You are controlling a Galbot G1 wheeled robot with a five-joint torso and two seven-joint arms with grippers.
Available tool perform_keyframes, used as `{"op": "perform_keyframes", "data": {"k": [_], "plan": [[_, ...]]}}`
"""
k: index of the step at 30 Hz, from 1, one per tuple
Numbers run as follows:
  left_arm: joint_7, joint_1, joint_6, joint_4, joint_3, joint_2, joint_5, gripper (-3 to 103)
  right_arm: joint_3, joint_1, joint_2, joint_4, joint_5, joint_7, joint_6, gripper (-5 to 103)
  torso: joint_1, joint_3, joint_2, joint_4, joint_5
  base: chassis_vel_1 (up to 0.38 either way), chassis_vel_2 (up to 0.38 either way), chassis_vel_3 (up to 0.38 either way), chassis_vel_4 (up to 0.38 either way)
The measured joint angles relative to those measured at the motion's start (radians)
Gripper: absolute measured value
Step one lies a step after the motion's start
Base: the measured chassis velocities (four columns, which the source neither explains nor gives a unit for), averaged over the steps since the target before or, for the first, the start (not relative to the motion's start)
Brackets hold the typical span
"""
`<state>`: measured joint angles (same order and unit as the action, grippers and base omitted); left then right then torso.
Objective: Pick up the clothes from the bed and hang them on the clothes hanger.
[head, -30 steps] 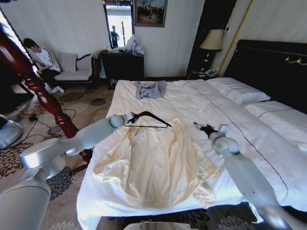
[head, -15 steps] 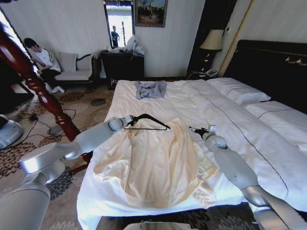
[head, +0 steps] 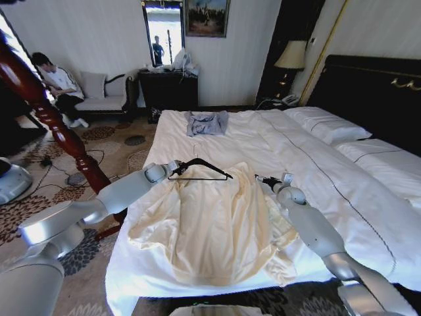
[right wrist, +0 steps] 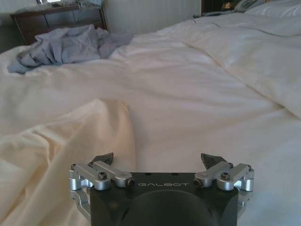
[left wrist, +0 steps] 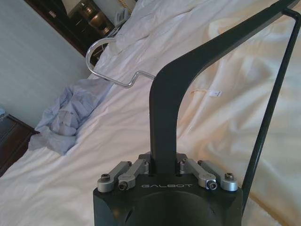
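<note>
Smooth silver-grey arms; black GALBOT-marked left hand [left wrist: 164, 162] with screwed silver linkages.

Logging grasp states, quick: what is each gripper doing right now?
Left gripper: shut on the hanger, above the cream top's collar.
Right gripper: open, empty, low beside the top.

Clothes [head: 220, 227] on bed [head: 342, 178], hanger [head: 199, 168] behind.

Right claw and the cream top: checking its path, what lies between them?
Nothing, by the right wrist view: the open right claw hovers just off the cream top.
</note>
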<state>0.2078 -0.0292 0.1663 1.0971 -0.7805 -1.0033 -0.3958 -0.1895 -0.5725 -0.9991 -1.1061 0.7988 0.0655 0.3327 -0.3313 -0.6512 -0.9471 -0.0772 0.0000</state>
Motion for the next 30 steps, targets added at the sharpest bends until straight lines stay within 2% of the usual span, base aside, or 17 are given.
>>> {"op": "perform_keyframes", "data": {"k": [9,10,12,15,18,19,22,24,25,27,30], "plan": [[0.004,0.004,-0.007,-0.011,-0.004,0.004,0.007,23,0.022,0.012,-0.012,0.023,0.006,-0.009,0.0,100,0.0,0.0,0.0,-0.0001,-0.0001,0.0,0.0,0.0,0.0],[0.005,0.004,-0.007,-0.012,-0.004,0.006,0.007,23,0.023,0.013,-0.014,0.024,0.009,-0.009,0.0,103,0.0,0.0,0.0,0.0,-0.0002,0.0,0.0,0.0,0.0],[0.005,0.005,-0.007,-0.013,-0.002,0.011,0.007,23,0.029,0.016,-0.02,0.025,0.018,-0.012,0.004,96,0.0,0.0,0.0,0.0001,-0.0002,0.0,0.0,0.0,0.0],[0.005,0.008,-0.008,-0.014,0.001,0.015,0.008,23,0.038,0.018,-0.024,0.024,0.019,-0.014,0.006,96,0.0,0.0,0.0,0.0,-0.0003,0.0,0.0,0.0,0.0],[0.004,0.019,-0.008,-0.012,0.01,0.023,0.013,23,0.052,0.019,-0.032,0.024,0.018,-0.015,0.007,78,0.0,0.0,0.0,0.0001,-0.0002,0.0,0.0,0.0,0.0],[0.004,0.019,-0.008,-0.012,0.01,0.023,0.013,23,0.052,0.019,-0.032,0.024,0.018,-0.015,0.007,78,0.0,0.0,0.0,0.0001,-0.0002,0.0,0.0,0.0,0.0],[0.004,0.025,-0.008,-0.009,0.015,0.028,0.015,23,0.057,0.018,-0.032,0.023,0.018,-0.015,0.008,61,0.0,0.0,0.0,0.0001,-0.0002,0.0,0.0,0.0,0.0],[0.003,0.026,-0.008,-0.009,0.016,0.028,0.016,23,0.057,0.018,-0.032,0.022,0.018,-0.015,0.008,61,0.0,0.0,0.0,0.0,-0.0002,0.0,0.0,0.0,0.0],[0.003,0.029,-0.008,-0.009,0.019,0.028,0.016,23,0.057,0.016,-0.032,0.017,0.022,-0.015,0.008,50,0.0,0.0,0.0,-0.0001,-0.0001,0.0,0.0,0.0,0.0],[0.002,0.03,-0.008,-0.009,0.02,0.028,0.017,23,0.057,0.015,-0.032,0.015,0.023,-0.015,0.008,50,0.0,0.0,0.0,-0.0001,-0.0001,0.0,0.0,0.0,0.0],[0.001,0.033,-0.006,-0.009,0.026,0.031,0.018,23,0.06,0.013,-0.031,0.006,0.029,-0.014,0.009,34,0.0,0.0,0.0,0.0001,-0.0002,0.0,0.0,0.0,0.0]]}}
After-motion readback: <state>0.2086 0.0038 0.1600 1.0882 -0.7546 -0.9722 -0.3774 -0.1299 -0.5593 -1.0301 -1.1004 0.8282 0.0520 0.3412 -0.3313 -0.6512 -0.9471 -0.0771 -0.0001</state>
